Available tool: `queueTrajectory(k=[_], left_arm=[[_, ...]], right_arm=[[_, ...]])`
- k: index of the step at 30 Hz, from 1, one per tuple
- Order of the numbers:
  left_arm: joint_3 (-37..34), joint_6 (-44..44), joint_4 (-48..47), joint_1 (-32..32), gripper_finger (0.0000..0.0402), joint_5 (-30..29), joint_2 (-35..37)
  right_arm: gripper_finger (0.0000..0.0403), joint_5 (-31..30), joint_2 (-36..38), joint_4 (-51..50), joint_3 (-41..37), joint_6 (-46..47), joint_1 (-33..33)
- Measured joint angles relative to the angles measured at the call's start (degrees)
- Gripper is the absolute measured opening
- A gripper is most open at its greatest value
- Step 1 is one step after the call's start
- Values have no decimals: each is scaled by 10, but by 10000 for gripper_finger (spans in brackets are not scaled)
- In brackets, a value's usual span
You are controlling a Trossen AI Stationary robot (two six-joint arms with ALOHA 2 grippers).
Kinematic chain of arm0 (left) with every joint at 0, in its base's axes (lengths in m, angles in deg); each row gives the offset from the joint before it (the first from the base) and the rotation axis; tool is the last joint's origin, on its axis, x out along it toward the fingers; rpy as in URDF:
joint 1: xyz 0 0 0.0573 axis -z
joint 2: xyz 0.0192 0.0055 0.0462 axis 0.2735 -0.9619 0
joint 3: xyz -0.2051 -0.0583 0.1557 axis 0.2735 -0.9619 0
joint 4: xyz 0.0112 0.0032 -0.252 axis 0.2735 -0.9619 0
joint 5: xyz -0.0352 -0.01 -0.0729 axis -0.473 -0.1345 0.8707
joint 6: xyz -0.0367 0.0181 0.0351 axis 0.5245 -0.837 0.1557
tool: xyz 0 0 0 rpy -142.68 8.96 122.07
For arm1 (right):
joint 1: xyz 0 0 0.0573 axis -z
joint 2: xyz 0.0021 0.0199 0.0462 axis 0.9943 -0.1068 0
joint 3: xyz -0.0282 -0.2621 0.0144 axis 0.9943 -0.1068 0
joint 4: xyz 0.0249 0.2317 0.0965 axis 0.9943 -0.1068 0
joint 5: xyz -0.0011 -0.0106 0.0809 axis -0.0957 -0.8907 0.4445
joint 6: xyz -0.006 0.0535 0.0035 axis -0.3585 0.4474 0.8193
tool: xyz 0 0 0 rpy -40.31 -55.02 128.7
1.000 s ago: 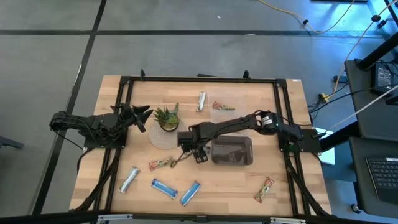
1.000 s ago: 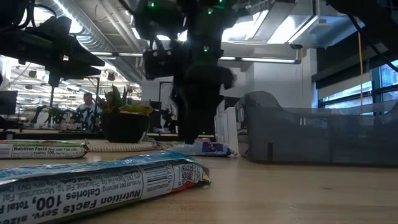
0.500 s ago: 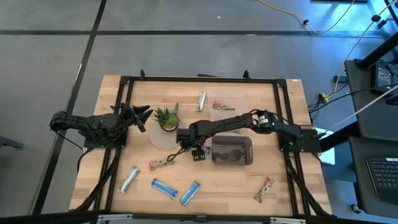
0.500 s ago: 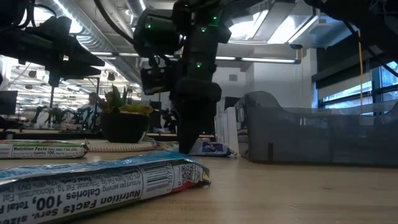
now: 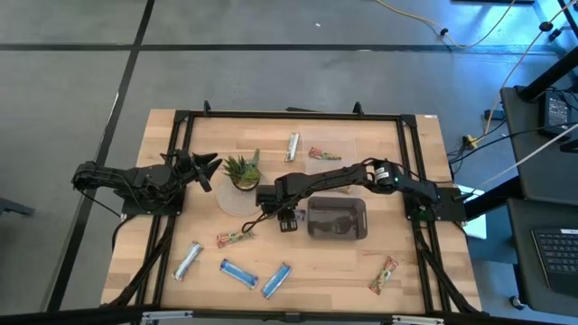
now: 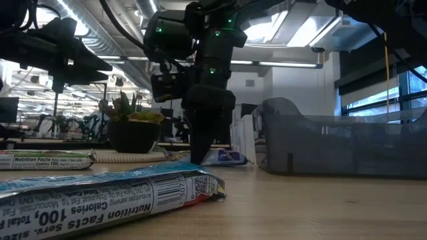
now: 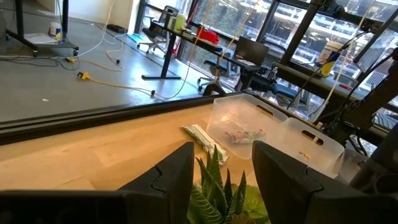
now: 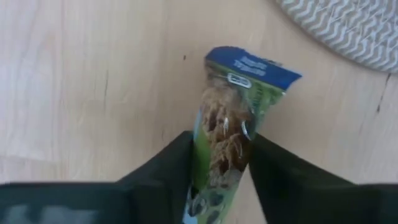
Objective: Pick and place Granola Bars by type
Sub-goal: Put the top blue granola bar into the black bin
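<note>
My right gripper [image 8: 217, 163] pinches a green bar [image 8: 227, 137] beside the gray bin [image 5: 337, 219], which looks empty; most bars still wait.

Both arms were matte black, built of blocky jointed segments. The right arm [image 5: 339, 181] carried a pale silvery ring at one joint near its base, and small green lights glowed on its wrist housing in the low view. The left arm [image 5: 135, 183] trailed thin black cables. Each wrist view showed two broad, flat, dark fingers [image 7: 177, 174].
</note>
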Motion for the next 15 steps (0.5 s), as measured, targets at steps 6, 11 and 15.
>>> queueTrajectory(k=[6, 11, 15], left_arm=[[0, 0, 0, 0, 157, 0, 0], [0, 0, 0, 0, 157, 0, 0], [0, 0, 0, 0, 157, 0, 0]], right_arm=[[106, 0, 0, -2, -1, 31, 0], [119, 0, 0, -3, -1, 34, 0], [158, 3, 0, -4, -1, 45, -1]])
